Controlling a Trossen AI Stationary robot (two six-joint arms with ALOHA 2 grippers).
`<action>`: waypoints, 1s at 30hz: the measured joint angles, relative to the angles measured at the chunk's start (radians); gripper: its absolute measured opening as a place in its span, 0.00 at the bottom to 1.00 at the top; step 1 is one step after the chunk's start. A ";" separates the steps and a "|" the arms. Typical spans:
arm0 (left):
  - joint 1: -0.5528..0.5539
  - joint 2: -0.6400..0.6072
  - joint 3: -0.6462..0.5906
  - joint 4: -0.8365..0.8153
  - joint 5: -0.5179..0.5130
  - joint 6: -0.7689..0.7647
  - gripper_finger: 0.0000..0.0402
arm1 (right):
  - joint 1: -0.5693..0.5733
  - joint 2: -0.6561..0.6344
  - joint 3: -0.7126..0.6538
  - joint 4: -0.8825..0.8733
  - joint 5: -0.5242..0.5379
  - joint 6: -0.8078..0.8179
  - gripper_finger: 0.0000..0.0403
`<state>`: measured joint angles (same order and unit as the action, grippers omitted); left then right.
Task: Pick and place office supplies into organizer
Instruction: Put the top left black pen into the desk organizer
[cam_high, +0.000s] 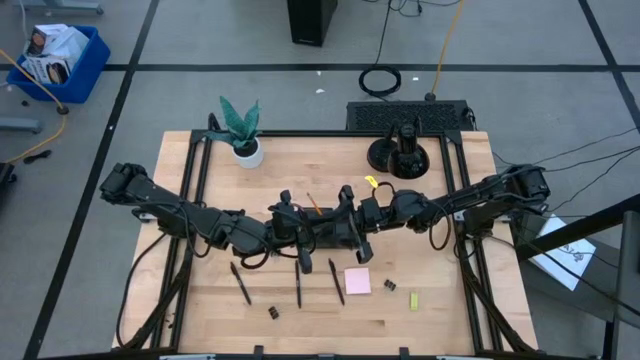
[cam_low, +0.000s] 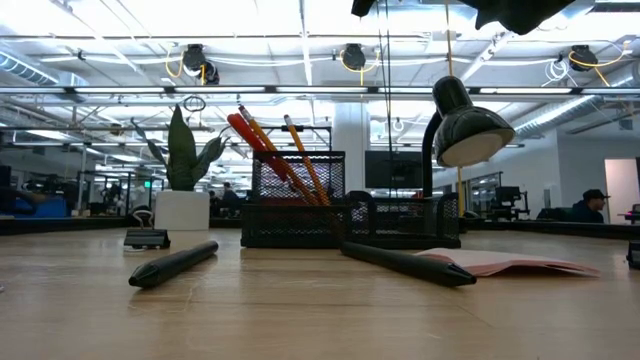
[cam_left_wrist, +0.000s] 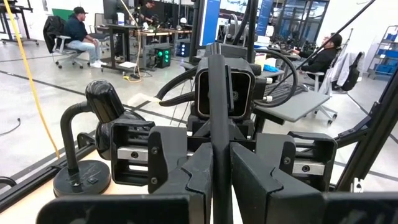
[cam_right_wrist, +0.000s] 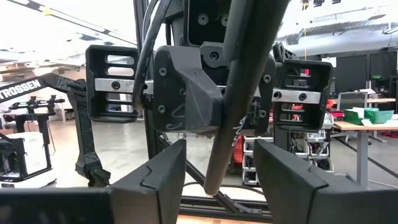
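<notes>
While the high view showed only two dark arms meeting mid-table, the wrist views showed more: the left gripper (cam_left_wrist: 221, 158) was pinched narrow on a slim black pen (cam_left_wrist: 217, 118), and the right gripper (cam_right_wrist: 217, 171), facing it, stood wide with a gap either side of that pen. The low view showed the black mesh organizer (cam_low: 300, 215) below both grippers, holding orange pencils (cam_low: 300, 160). Nearer the table's front edge than the grippers lay three loose black pens (cam_high: 298, 283) and a pink sticky-note pad (cam_high: 357, 281). Behind the grippers stood a black desk lamp (cam_high: 400, 150).
</notes>
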<state>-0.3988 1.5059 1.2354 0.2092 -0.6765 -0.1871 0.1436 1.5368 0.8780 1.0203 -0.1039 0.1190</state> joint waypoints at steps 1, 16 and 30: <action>0.000 0.000 0.000 0.000 0.000 0.000 0.13 | 0.000 0.000 0.000 0.000 0.000 0.000 0.42; -0.002 0.000 0.000 -0.005 0.010 -0.002 0.13 | 0.000 0.000 0.000 -0.001 0.002 -0.011 0.10; -0.011 0.000 0.000 -0.006 0.009 -0.003 0.13 | 0.000 -0.001 0.000 -0.012 0.000 -0.009 0.06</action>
<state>-0.4098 1.5059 1.2354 0.2031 -0.6678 -0.1905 0.1436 1.5361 0.8780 1.0079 -0.1040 0.1097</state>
